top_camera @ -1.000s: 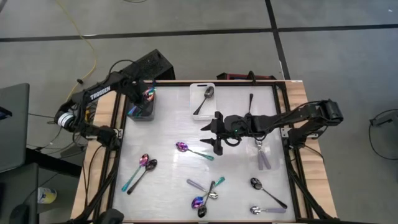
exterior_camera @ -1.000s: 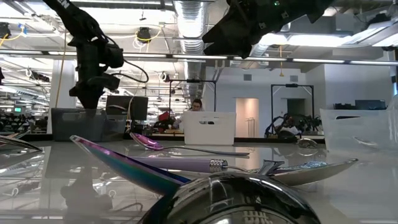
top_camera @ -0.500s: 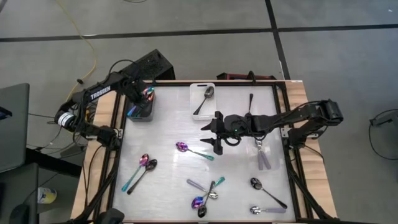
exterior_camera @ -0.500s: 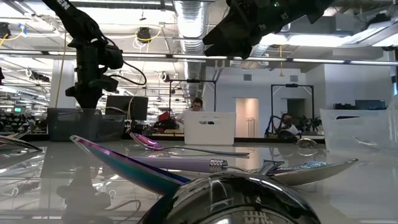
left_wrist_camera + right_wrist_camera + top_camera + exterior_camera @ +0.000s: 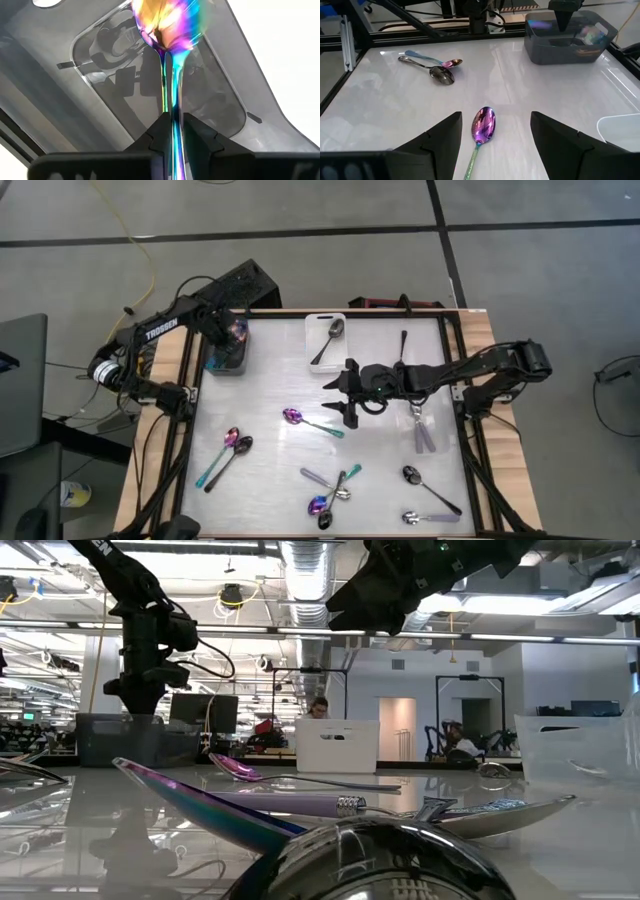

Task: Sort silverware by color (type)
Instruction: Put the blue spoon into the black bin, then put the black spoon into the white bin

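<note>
My left gripper [image 5: 236, 330] hangs over the grey bin [image 5: 226, 360] at the table's far left corner, shut on an iridescent purple spoon [image 5: 169, 30] that reaches down into the bin. Over the table's middle, my right gripper [image 5: 334, 398] stands open and well above the table. Another purple spoon with a teal handle [image 5: 483, 125] lies flat on the table below and ahead of its fingers. A black spoon [image 5: 332, 333] lies in the white bin [image 5: 325, 358]. My left gripper pinches the spoon's slim handle [image 5: 172, 107] between its two fingertips. The fingers come from above and point down. The spoon hangs below them, bowl [image 5: 167, 22] downward inside the grey bin. Whether the bowl touches the bin's floor I cannot tell.
Loose spoons lie on the table: a purple and a black one [image 5: 230, 448] near the left edge, a crossed cluster [image 5: 330, 490] at the front middle, and a black [image 5: 415, 476] and a silver one [image 5: 420, 518] at the front right. A clear bin [image 5: 424, 430] stands on the right.
My left gripper has rolled a little about its own axis above the grey bin, staying in place with the spoon between its fingers. My right gripper has kept still.
</note>
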Robot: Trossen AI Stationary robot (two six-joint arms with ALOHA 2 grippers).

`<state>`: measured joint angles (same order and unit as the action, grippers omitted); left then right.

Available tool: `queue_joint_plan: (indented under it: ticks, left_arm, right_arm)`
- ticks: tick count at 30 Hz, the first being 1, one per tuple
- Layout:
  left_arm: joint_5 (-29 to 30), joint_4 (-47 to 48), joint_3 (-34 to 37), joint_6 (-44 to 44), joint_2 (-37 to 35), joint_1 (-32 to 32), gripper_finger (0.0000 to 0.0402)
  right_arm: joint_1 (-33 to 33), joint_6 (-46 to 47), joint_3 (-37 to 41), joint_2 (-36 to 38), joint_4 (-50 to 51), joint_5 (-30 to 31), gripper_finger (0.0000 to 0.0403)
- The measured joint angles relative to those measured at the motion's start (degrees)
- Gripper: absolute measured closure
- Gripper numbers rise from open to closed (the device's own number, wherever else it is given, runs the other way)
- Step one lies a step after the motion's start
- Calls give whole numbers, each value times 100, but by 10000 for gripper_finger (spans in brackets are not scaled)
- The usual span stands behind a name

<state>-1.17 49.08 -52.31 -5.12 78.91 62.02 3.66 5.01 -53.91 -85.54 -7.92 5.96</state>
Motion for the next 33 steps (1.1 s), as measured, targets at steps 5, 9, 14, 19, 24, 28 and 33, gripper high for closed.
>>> queue_joint_plan:
  ticks: [5, 9, 14, 19, 24, 28, 33]
  left_arm:
    - [0, -2, -3, 6, 0, 0, 323]
    - [11, 49, -182, 44, -1, 0, 292]
    - [-34, 499, -744, 110, -4, -63, 277]
    - [-604, 596, -1026, 266, -125, -517, 276]
    - [-966, 88, -770, 353, -295, -1595, 276]
    - [-953, -170, -645, 479, -328, -2625, 276]
    - [-905, -115, -645, 904, -330, -3965, 276]
  right_arm:
    - [0, 10, 0, 0, 0, 2, 143]
    - [0, 8, 0, 0, 0, 2, 143]
    - [0, 3, 0, 0, 5, 2, 143]
    - [48, 6, 0, 0, 97, 2, 143]
    - [113, 88, 0, 0, 127, -3, 143]
    - [166, 246, 0, 0, 202, -3, 143]
    - [177, 250, 0, 0, 380, -5, 143]
